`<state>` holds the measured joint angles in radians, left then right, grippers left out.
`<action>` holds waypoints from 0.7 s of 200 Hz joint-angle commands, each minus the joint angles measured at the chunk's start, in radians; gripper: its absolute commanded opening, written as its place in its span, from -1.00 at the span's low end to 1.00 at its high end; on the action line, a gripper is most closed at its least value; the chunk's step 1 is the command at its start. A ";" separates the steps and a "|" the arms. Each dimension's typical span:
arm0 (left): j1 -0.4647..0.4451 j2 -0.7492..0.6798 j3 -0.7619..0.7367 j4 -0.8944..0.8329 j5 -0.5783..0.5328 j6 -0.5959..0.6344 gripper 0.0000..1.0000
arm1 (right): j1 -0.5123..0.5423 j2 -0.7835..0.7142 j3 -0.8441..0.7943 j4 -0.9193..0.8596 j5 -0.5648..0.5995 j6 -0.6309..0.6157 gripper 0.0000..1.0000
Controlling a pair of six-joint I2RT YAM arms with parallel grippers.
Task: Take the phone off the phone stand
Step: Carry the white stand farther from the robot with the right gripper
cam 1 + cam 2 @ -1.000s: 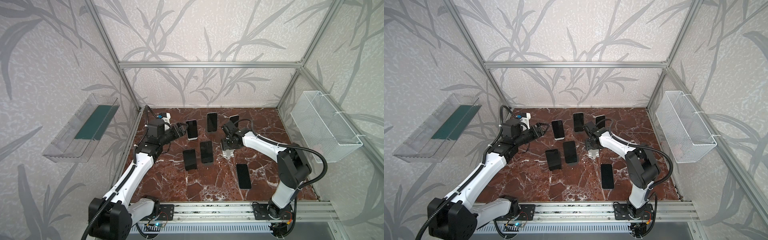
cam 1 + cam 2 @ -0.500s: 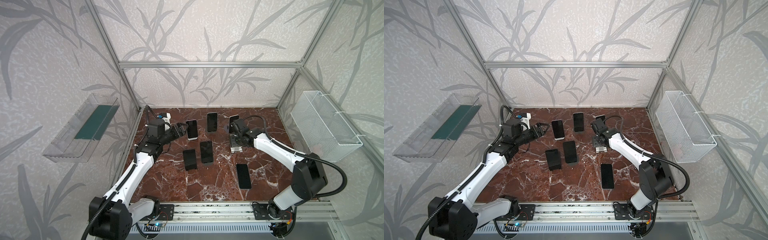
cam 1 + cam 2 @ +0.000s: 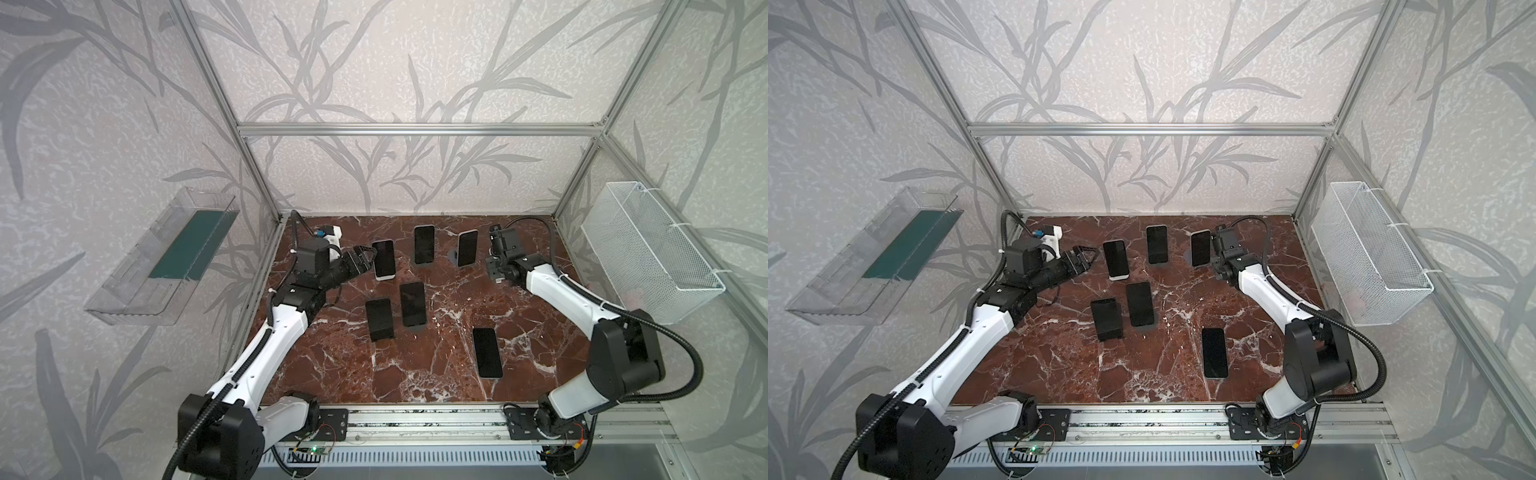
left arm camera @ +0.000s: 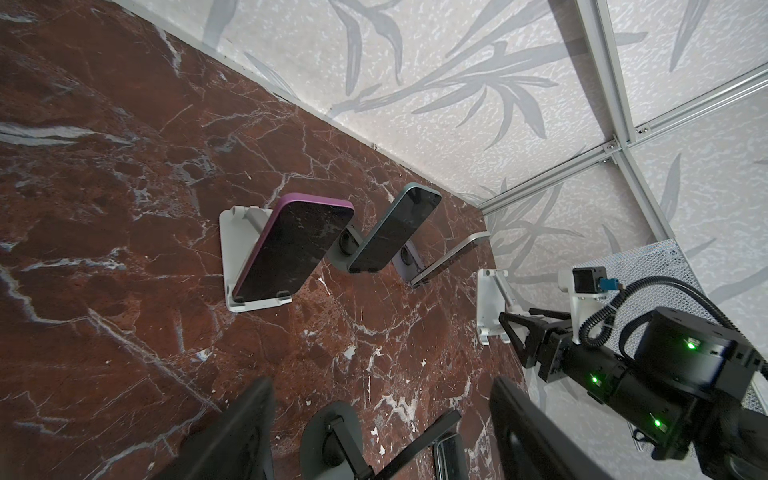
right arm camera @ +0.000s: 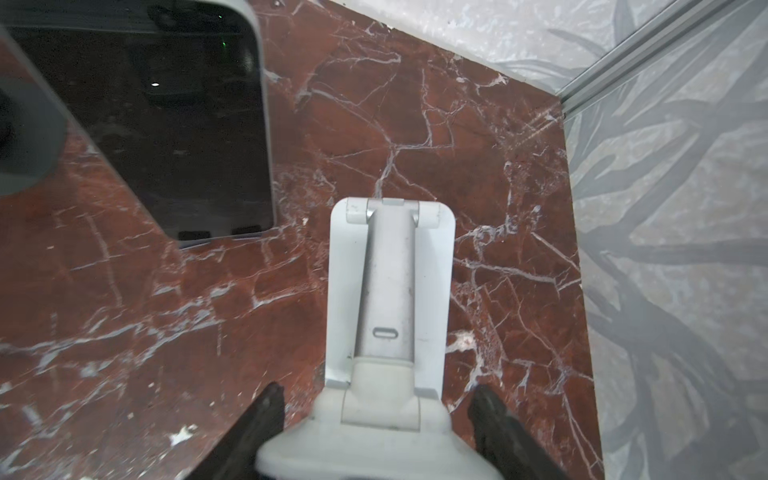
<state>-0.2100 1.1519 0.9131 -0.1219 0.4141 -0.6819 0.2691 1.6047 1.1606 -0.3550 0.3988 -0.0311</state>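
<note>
Several phones lean on stands on the red marble floor. A purple-edged phone rests on a white stand. My left gripper hangs open just left of it, with nothing between its fingers. At the back right my right gripper is shut on an empty white phone stand, gripping its plate by the sides. A silver-edged phone leans on a stand just left of that gripper.
A dark phone stands at the back middle and two black ones mid-floor. One phone lies flat at the front right. A wire basket hangs on the right wall, a clear tray on the left.
My right gripper has carried the empty white stand from the middle of the floor to the back right, past the silver-edged phone. The left arm has stayed put.
</note>
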 commanded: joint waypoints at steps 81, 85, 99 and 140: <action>-0.005 0.030 0.008 -0.017 -0.010 0.033 0.64 | -0.151 0.428 0.473 -0.070 -0.271 0.038 0.25; -0.005 0.030 0.009 -0.018 -0.011 0.034 0.64 | -0.151 0.439 0.482 -0.075 -0.270 0.042 0.25; -0.005 0.034 0.007 -0.017 -0.014 0.035 0.63 | -0.151 0.470 0.521 -0.099 -0.259 0.057 0.25; -0.005 0.056 0.013 -0.022 -0.009 0.038 0.63 | -0.153 0.554 0.622 -0.145 -0.301 0.100 0.25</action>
<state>-0.2104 1.1931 0.9131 -0.1299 0.4122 -0.6640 0.1184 2.1193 1.7100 -0.4519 0.1364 0.0227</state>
